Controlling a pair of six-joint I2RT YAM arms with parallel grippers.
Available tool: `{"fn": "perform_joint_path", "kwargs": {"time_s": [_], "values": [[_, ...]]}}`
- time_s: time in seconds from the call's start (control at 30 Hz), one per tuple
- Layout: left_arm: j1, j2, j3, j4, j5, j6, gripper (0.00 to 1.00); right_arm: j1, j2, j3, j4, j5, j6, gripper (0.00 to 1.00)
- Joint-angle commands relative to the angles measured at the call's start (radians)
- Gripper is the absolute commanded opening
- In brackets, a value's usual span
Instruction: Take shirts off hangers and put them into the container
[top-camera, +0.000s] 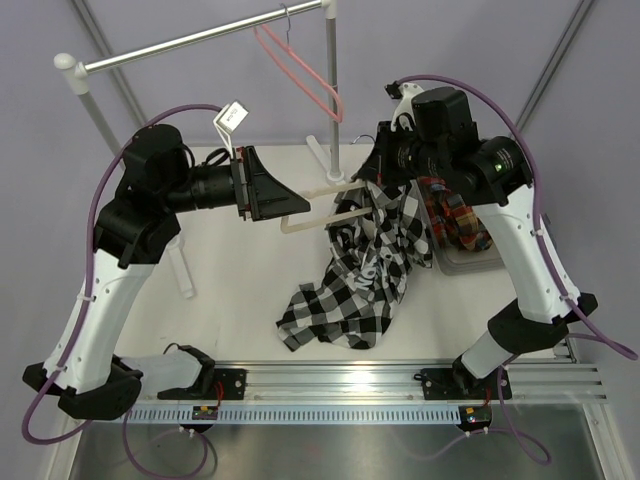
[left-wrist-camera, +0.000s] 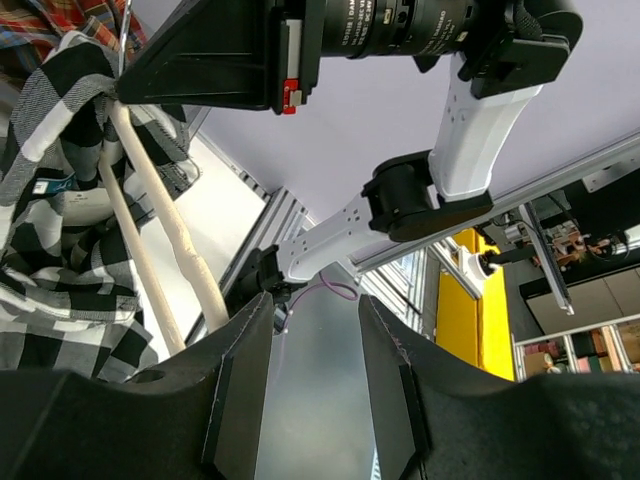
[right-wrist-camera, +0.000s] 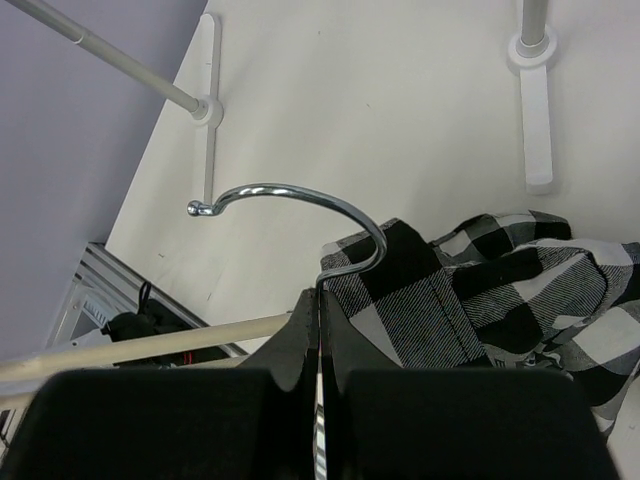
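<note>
While the right arm (top-camera: 520, 250) is reaching in over the table (top-camera: 230, 290), its jaws are pressing together on the wire neck of the cream hanger (top-camera: 318, 208), just below the metal hook (right-wrist-camera: 290, 190), with only that wire between them. The left arm (top-camera: 140, 220) is pointing its jaws at the hanger's other end; they are standing partly apart and gripping nothing. One wooden bar of the hanger is passing just beside the outer face of a left finger (left-wrist-camera: 240, 370); I cannot tell whether the two are touching. The black-and-white shirt (top-camera: 365, 270) is hanging from the hanger's right end and trailing down onto the table in a loose heap, just left of the container (top-camera: 470, 262). The red plaid shirt (top-camera: 455, 218) is lying bunched inside the container, beneath the right arm. At the back, the pink hanger (top-camera: 300, 68) is hanging bare from the silver rail (top-camera: 190, 42).
</note>
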Motion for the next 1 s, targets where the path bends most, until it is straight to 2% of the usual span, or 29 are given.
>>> {"fn": "perform_joint_path", "kwargs": {"time_s": [0.0,0.17,0.3,0.57,0.97], "values": [[-0.006,-0.027,0.0,-0.034,0.0,0.037,0.44,0.013,-0.074,-0.036,0.039,0.01,-0.015,0.0],[-0.004,-0.024,0.004,-0.022,-0.001,0.037,0.45,0.013,-0.146,-0.152,0.056,0.033,-0.009,0.0],[-0.006,-0.02,0.003,-0.025,0.017,0.039,0.46,0.013,-0.171,-0.175,0.058,0.038,0.002,0.0],[-0.006,-0.023,-0.012,-0.025,0.033,0.044,0.52,0.013,-0.14,-0.108,0.036,0.038,0.007,0.0],[-0.036,-0.035,-0.035,-0.022,0.03,0.047,0.54,0.013,-0.025,0.052,-0.005,0.032,0.0,0.0]]}}
